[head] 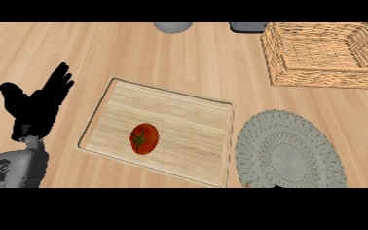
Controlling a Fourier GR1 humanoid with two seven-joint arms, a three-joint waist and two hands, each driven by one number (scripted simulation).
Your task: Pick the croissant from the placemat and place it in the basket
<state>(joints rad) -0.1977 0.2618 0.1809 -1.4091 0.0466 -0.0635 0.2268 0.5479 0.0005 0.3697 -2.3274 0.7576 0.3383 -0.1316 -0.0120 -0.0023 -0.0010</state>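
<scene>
**Left robot hand resting open, croissant out of sight**

In the head view, you are looking steeply down at a light wooden tabletop (179, 53). Your left robot hand (39, 105) is showing at the left edge, on the end of a grey forearm (22, 168) coming in from the near left corner. Its fingers are pointing up and spread apart, holding nothing, and it is sitting just left of the wooden tray without touching it. Only a small black tip of your right robot hand is showing, at the near edge of this view, over the placemat.

The wooden tray (179, 112) is lying in the middle of the tabletop, turned slightly so its far edge slopes down toward the right. A red tomato (144, 138) with a green stem is lying inside it, toward the near left part of the tray.

Just right of the tray, you are seeing a round grey woven placemat (287, 151) at the near right, its near edge running out of view. No croissant is showing on the placemat or anywhere else here, so you cannot tell where it is.

The wicker basket (280, 63) is sitting at the far right, well apart from the placemat, its right side cut off by the edge. At the far edge, a grey rounded object (173, 27) and a dark object (248, 27) are only partly showing, too cropped to identify.
</scene>
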